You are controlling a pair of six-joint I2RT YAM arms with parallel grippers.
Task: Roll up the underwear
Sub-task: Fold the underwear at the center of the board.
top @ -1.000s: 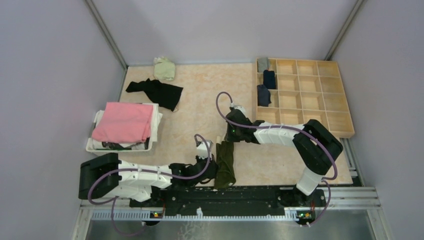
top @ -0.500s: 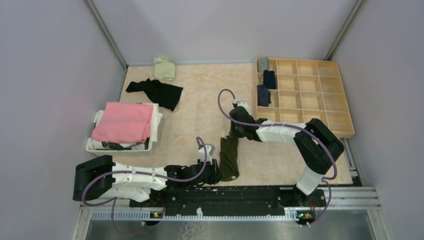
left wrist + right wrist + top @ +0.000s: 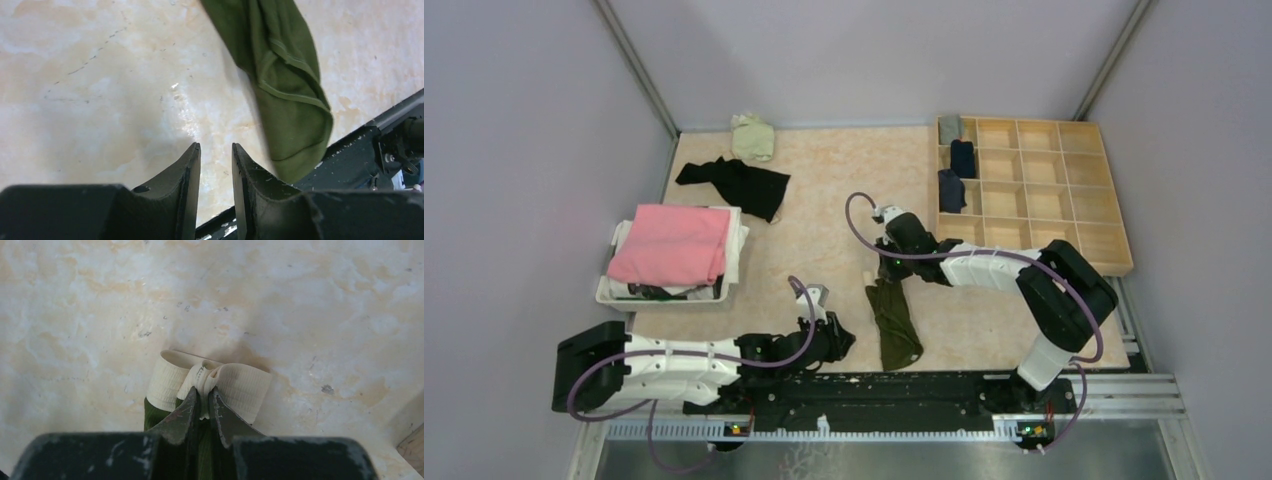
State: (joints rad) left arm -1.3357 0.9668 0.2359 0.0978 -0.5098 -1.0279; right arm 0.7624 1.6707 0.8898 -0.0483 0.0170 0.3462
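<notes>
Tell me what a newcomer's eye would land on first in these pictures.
The long olive-green cloth underwear lies stretched near the front edge of the beige table, its cream waistband pinched in the shut right gripper. The left gripper hangs open and empty beside its other end. The folded pink cloth atop the white basket at left also stands out.

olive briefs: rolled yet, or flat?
Flat, not rolled. The olive briefs lie stretched out as a long folded strip; the right fingers pinch the beige waistband at its far end.
</notes>
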